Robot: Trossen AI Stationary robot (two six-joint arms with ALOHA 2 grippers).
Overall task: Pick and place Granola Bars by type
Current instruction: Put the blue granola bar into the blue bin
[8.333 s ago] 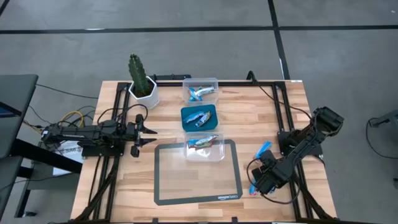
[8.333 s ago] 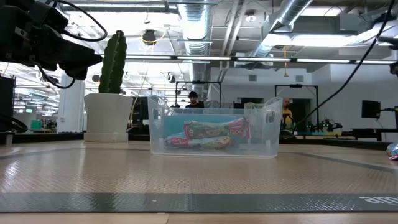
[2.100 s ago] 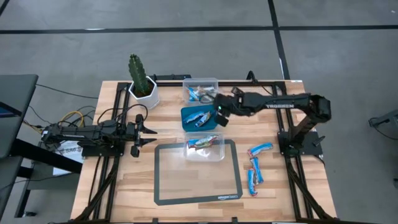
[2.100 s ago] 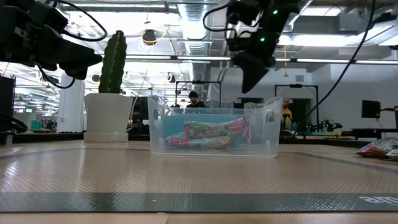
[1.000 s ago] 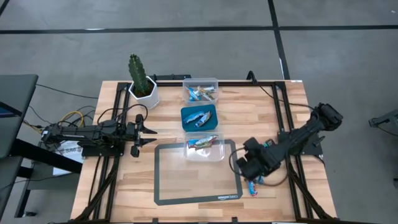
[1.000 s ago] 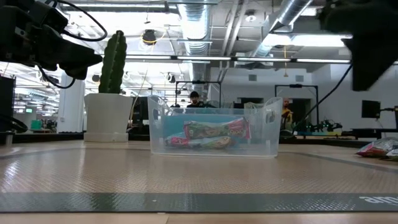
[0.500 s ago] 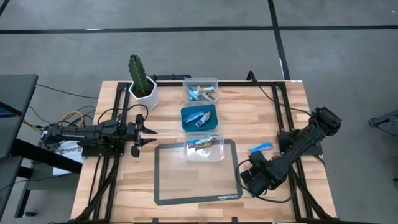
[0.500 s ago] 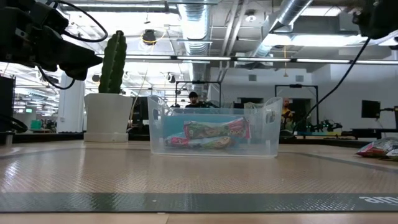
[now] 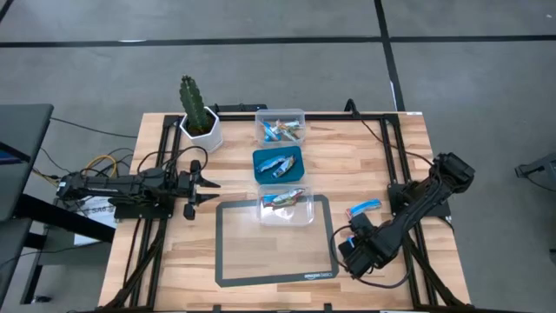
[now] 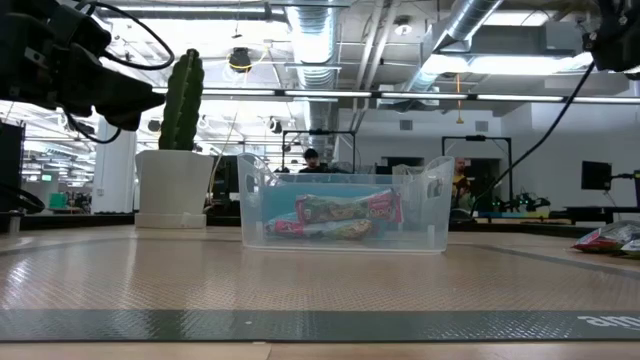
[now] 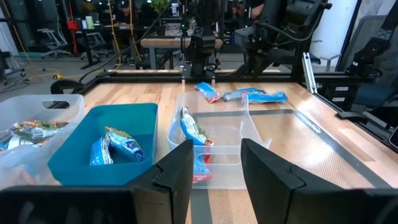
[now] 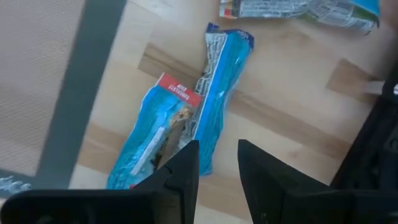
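My right gripper (image 12: 214,163) low over shiny blue wrapped granola bar (image 12: 177,121) on bare wood, right of grey-bordered mat (image 9: 231,280). Fingers spread, nothing pinched. Risk: bar lies skewed to fingers, slick wrapper slips or pinch catches edge only. Left gripper (image 11: 214,171) spread, waiting at left.

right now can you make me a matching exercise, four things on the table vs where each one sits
Things:
1. cactus
2. teal bin
3. right gripper
4. left gripper

Places:
A. over loose blue bars by the mat's right edge
B. between two clear bins
C. far left corner, in a white pot
D. left of the mat, aimed at the bins

Pairs: 1-C, 2-B, 3-A, 4-D
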